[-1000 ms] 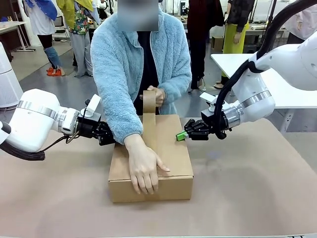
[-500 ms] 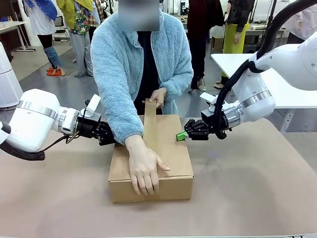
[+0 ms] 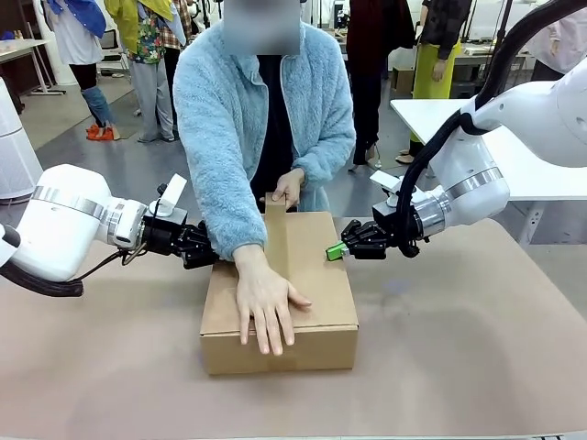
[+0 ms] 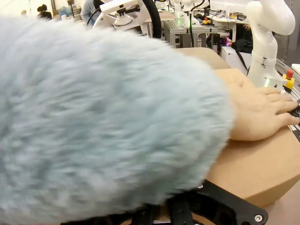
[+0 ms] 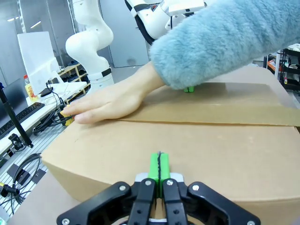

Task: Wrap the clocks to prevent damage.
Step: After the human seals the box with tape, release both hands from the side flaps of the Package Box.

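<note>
Front view: the cardboard box (image 3: 280, 293) sits mid-surface (image 3: 459, 348). My left gripper (image 3: 204, 249) and right gripper (image 3: 336, 250) press on its lid near opposite edges, jaws fully closed, holding nothing. The person's hand (image 3: 266, 307) flattens brown tape (image 3: 276, 240) on the lid.

Left wrist view: a fuzzy blue sleeve (image 4: 103, 122) hides my fingers.

Right wrist view: my green pads (image 5: 159, 169) meet on top of the box lid.
</note>
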Controlling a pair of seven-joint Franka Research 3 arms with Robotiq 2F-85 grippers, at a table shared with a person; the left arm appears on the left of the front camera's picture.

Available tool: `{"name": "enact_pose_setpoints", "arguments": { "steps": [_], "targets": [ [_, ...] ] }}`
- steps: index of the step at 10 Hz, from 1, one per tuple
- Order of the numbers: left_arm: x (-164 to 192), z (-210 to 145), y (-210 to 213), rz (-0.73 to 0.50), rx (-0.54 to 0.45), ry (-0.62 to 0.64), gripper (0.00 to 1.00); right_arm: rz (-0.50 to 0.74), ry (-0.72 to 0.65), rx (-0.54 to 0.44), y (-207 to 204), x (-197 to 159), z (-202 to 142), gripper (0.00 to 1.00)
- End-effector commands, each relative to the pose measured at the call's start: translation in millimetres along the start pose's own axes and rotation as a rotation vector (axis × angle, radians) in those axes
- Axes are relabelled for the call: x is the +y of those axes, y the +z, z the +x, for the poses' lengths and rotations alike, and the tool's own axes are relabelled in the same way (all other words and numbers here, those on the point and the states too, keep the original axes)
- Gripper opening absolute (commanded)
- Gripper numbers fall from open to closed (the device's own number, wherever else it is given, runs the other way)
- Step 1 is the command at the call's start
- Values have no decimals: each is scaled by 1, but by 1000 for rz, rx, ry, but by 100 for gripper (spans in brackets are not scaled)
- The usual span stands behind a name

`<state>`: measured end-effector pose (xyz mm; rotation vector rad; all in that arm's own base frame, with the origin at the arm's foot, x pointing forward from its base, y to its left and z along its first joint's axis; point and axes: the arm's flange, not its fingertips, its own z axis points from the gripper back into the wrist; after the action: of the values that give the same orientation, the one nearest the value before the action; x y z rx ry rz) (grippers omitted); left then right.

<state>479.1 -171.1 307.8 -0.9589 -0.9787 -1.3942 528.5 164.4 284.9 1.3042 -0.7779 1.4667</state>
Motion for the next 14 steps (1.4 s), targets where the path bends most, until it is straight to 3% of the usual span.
{"name": "enact_pose_setpoints", "arguments": {
  "steps": [1,14],
  "targets": [
    [0,-1,-1,-3,12,-7,0,-19,-9,3,-3,2,-2,1],
    [0,-1,-1,-3,12,-7,0,-19,-9,3,-3,2,-2,1]
  ]
}}
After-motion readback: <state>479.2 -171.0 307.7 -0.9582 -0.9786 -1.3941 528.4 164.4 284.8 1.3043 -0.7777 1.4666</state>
